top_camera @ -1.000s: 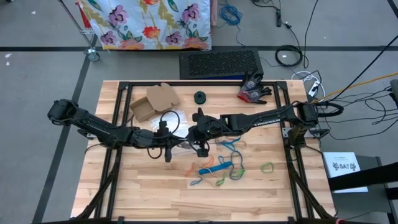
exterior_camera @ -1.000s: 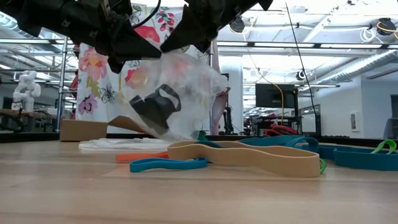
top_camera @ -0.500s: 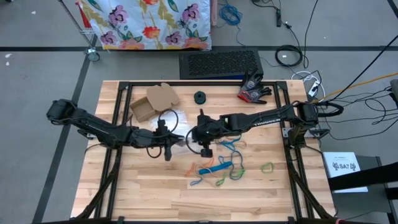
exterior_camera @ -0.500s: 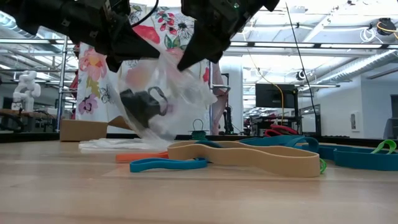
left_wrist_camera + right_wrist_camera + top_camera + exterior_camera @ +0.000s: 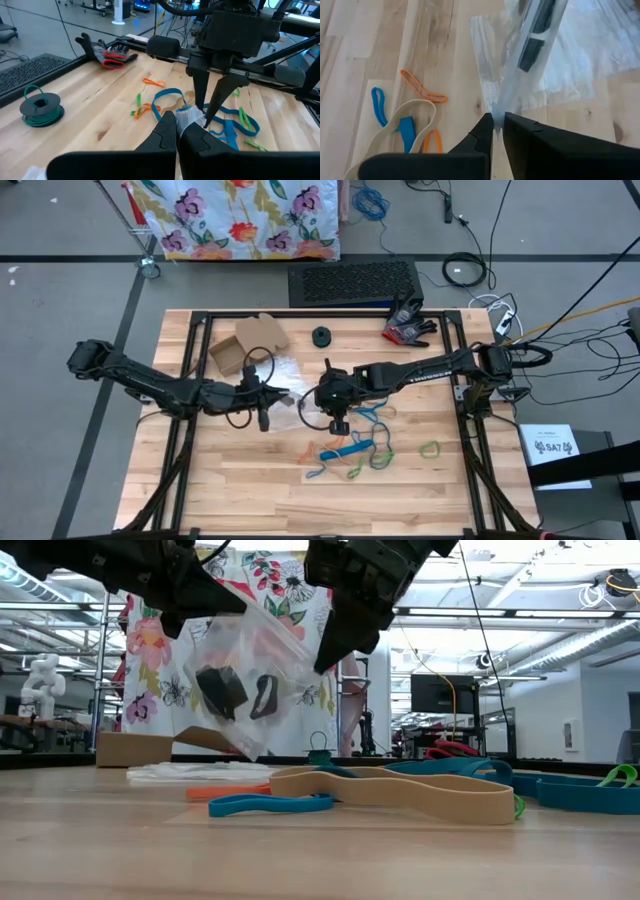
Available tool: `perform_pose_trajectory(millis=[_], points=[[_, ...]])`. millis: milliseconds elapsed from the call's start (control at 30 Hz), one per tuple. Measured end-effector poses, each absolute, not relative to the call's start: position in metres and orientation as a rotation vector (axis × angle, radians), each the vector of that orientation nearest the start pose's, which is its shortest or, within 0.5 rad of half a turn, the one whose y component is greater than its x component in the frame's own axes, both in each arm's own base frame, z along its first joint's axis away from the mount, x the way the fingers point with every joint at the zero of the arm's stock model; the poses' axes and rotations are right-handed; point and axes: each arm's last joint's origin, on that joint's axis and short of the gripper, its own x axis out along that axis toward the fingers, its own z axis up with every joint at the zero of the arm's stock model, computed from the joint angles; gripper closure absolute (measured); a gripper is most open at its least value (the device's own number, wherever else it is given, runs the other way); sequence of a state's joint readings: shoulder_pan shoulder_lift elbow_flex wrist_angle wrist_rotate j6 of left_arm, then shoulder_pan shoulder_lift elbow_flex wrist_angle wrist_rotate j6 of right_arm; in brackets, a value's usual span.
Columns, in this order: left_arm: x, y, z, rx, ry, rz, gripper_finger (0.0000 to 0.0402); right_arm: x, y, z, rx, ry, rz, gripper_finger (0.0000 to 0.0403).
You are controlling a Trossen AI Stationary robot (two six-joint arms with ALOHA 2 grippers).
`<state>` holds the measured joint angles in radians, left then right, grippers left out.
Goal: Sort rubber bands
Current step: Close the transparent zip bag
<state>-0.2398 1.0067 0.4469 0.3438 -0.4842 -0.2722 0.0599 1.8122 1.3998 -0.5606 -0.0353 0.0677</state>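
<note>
Black rubber bands (image 5: 240,692) in clear bag (image 5: 250,670), both end effectors pinching it

A light wooden table (image 5: 200,490) with a black metal frame fills the frame's centre. On it, rubber bands (image 5: 352,448) in blue, green, orange and tan lie scattered lower right of centre, one green loop (image 5: 430,448) apart at right. A cardboard box (image 5: 248,342) sits upper left, a green spool (image 5: 321,336) at upper centre, gloves (image 5: 407,323) at upper right, and flat clear plastic bags (image 5: 290,370) near centre.
</note>
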Motion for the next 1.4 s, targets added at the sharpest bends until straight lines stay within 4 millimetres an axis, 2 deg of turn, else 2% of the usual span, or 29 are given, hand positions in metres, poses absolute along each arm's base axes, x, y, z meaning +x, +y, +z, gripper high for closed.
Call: perform_pose_trajectory(millis=[300,533,767,1000,1100,1200,1267,1367,1400], points=[[0.205,-0.037,0.226,-0.206,0.193,0.251,0.0401,0.385,0.025,0.236,0.055,0.978,0.076,0.0375],[0.205,-0.037,0.221,-0.231,0.240,0.256,0.0401,0.385,0.026,0.234,0.035,0.983,0.090,0.0303],[0.202,-0.037,0.214,-0.249,0.310,0.270,0.0401,0.398,0.023,0.244,-0.049,0.815,0.036,0.0241],[0.203,-0.038,0.215,-0.283,0.298,0.247,0.0401,0.407,0.023,0.254,-0.073,0.676,0.045,0.0226],[0.204,-0.039,0.218,-0.296,0.264,0.222,0.0401,0.407,0.018,0.254,-0.071,0.677,0.029,0.0235],[0.205,-0.040,0.220,-0.286,0.257,0.190,0.0401,0.406,0.014,0.252,-0.083,0.699,-0.018,0.0264],[0.205,-0.040,0.220,-0.288,0.254,0.186,0.0402,0.406,0.013,0.252,-0.096,0.699,-0.020,0.0300],[0.205,-0.040,0.220,-0.285,0.257,0.186,0.0395,0.406,0.013,0.252,-0.128,0.699,-0.009,0.0377],[0.205,-0.040,0.220,-0.285,0.255,0.186,0.0391,0.406,0.014,0.252,-0.130,0.700,-0.014,0.0389]])
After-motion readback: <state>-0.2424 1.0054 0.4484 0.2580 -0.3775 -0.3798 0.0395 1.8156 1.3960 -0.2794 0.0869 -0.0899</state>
